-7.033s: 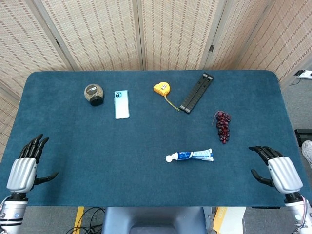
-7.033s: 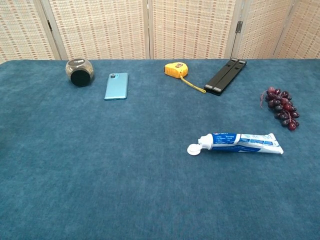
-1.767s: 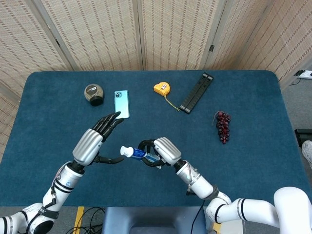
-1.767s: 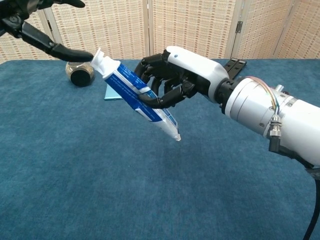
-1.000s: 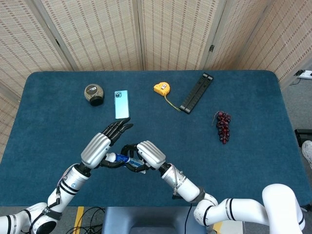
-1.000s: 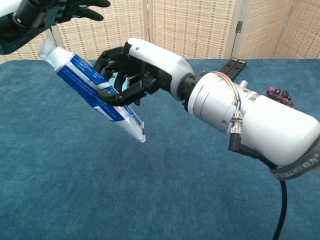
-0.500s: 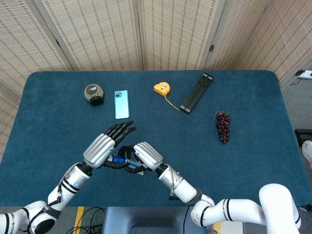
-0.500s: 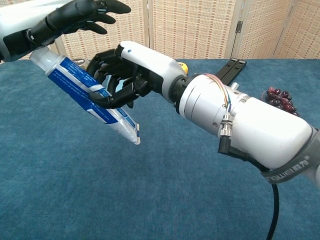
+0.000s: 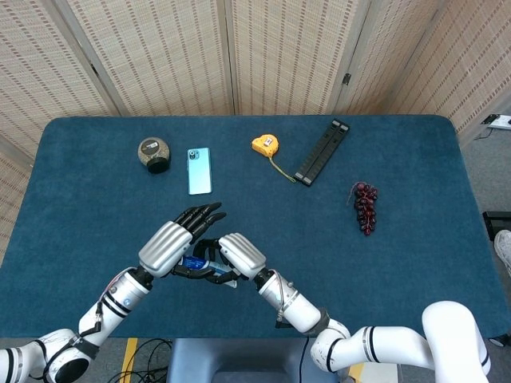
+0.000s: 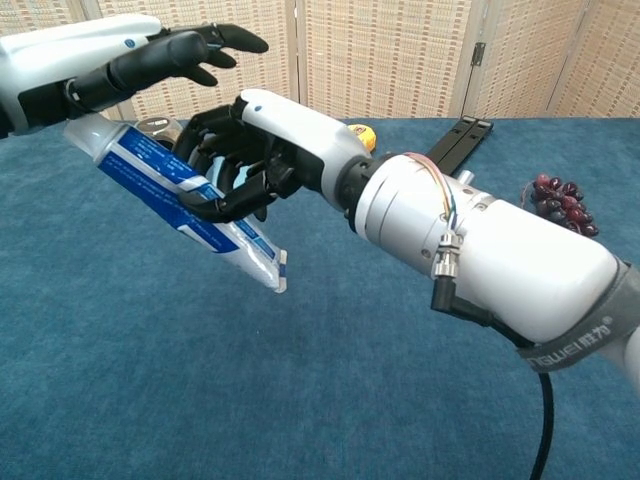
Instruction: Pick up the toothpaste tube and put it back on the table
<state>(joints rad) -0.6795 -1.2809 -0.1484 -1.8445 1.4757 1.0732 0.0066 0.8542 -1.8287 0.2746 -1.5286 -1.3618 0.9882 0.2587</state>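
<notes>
The toothpaste tube [image 10: 150, 172], white and blue, hangs slanted in the air above the blue table [image 10: 120, 380], crimped end down and to the right. My right hand [image 10: 250, 140] grips it around the middle with curled fingers. My left hand [image 10: 165, 55] hovers just above the tube's cap end with its fingers stretched out and apart; the cap is hidden beneath its palm. From the head view, the left hand [image 9: 172, 242] and the right hand [image 9: 241, 254] meet over the table's front middle, and only a sliver of the tube [image 9: 192, 262] shows between them.
Along the far side lie a round jar [image 9: 153, 153], a turquoise phone [image 9: 199, 170], a yellow tape measure [image 9: 265, 144] and a black folded stand [image 9: 322, 152]. A bunch of dark grapes [image 9: 366, 206] lies to the right. My right forearm [image 10: 480, 250] crosses the chest view.
The right hand has carried the tube a little further left, under the left hand. The left hand has come forward over the cap end, fingers still spread.
</notes>
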